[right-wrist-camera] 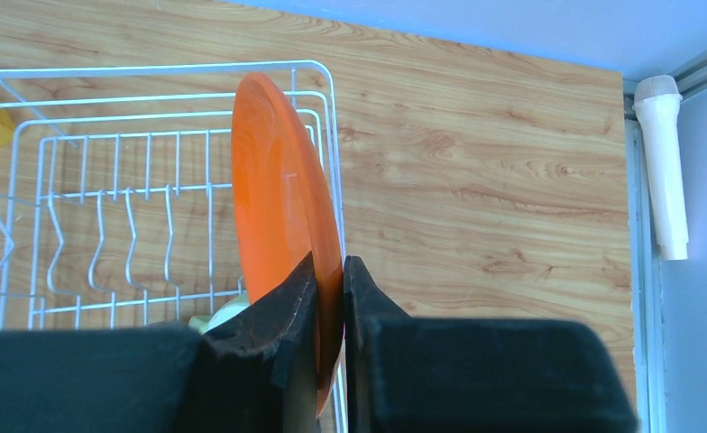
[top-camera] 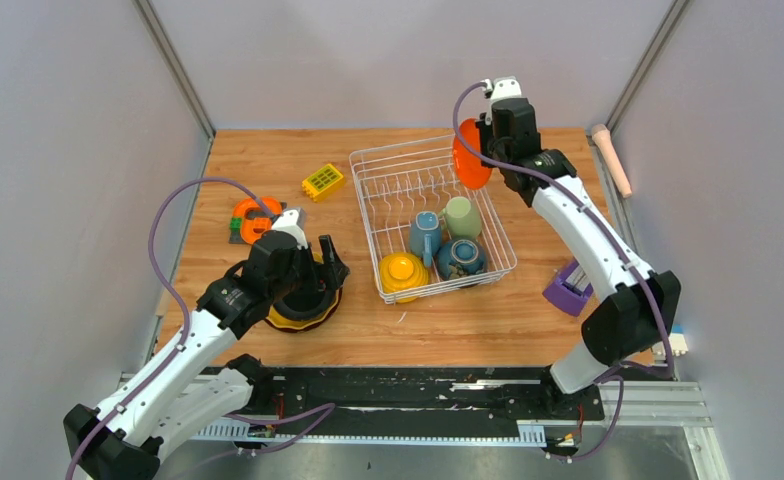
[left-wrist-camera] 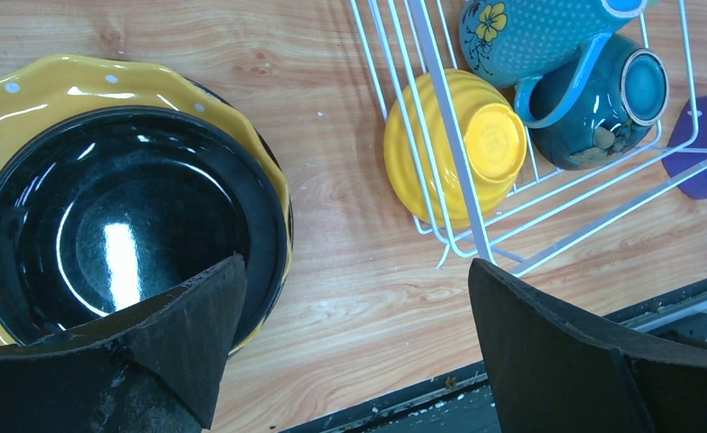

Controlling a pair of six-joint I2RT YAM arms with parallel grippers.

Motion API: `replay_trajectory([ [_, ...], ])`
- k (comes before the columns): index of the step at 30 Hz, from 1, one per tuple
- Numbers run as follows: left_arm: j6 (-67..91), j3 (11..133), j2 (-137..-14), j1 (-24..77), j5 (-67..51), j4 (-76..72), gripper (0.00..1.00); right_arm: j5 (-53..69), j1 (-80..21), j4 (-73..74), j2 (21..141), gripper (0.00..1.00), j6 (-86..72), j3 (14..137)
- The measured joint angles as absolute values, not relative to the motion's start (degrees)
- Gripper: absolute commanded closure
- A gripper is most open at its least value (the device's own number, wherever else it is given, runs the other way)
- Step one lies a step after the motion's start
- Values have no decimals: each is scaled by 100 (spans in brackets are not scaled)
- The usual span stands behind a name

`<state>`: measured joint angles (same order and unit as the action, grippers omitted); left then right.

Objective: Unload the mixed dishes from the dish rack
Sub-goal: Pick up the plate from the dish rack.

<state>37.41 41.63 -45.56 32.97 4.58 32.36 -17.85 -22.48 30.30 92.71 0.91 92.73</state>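
Wooden counter (top-camera: 488, 320) holds the dish rack (top-camera: 398, 188). Right end effector (right-wrist-camera: 330, 267) clamps the orange plate (right-wrist-camera: 278, 180) upright at the rack's far right corner; left end effector (left-wrist-camera: 354, 266) hangs wide open left of it, over stacked plates (left-wrist-camera: 115, 225).

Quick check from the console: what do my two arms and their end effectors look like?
The left arm and right arm have white link shells and black joints. A purple cable loops along each. The left end effector and right end effector carry flat, matte black, wedge-shaped fingers.
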Motion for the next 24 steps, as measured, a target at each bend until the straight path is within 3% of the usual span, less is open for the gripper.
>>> replay_trajectory([
  [8, 3739, 4163, -4554, 3297, 445, 3236, 0, -1347, -2248, 2823, 8296, 100, -336, 8517],
  [24, 3736, 4163, -4217, 3297, 178, 3218, 0, 746, -2248, 1907, 5876, 100, -2211, 6344],
])
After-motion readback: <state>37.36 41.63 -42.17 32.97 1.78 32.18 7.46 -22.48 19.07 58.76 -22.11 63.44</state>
